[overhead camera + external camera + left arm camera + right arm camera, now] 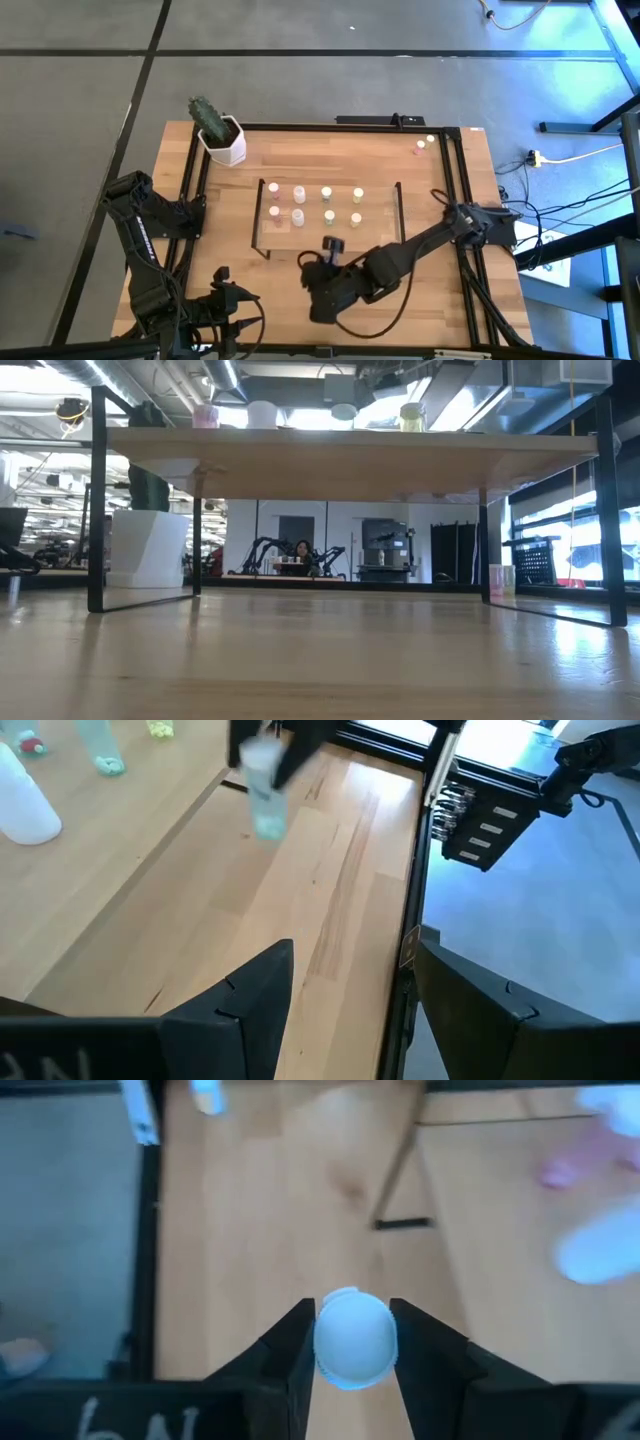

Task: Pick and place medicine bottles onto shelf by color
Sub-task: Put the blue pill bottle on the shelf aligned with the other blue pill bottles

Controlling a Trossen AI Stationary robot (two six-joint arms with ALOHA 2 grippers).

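Light-wood tabletop (440,270), plank-built, black-framed: carries everything listed; the right gripper (333,246) hangs over its near middle.
Shelf (382,212), low light-wood board on thin black metal end frames: just beyond the right gripper, toward the far edge. Eight tiny bottles (327,193) stand on it in columns, pink toward the left arm's side, then pale, then yellowish.
Pot (228,144), white, hexagonal, with a green cactus: well beyond the shelf, far left corner.
Left gripper (350,985): parked at the near left corner, fingers spread, nothing between them.
Right gripper: clenched on one small round pale-capped medicine bottle (352,1338), cap toward the wrist camera, body colour not readable.
Loose bottles (424,145), two, pink and pale: far right corner, well apart from the right gripper.
Step in hand, as judged: carrying the held bottle to the shelf. Next move calls for advancing over the board, lining up with the matching colour column, lowering upright clear of neighbours, then releasing.
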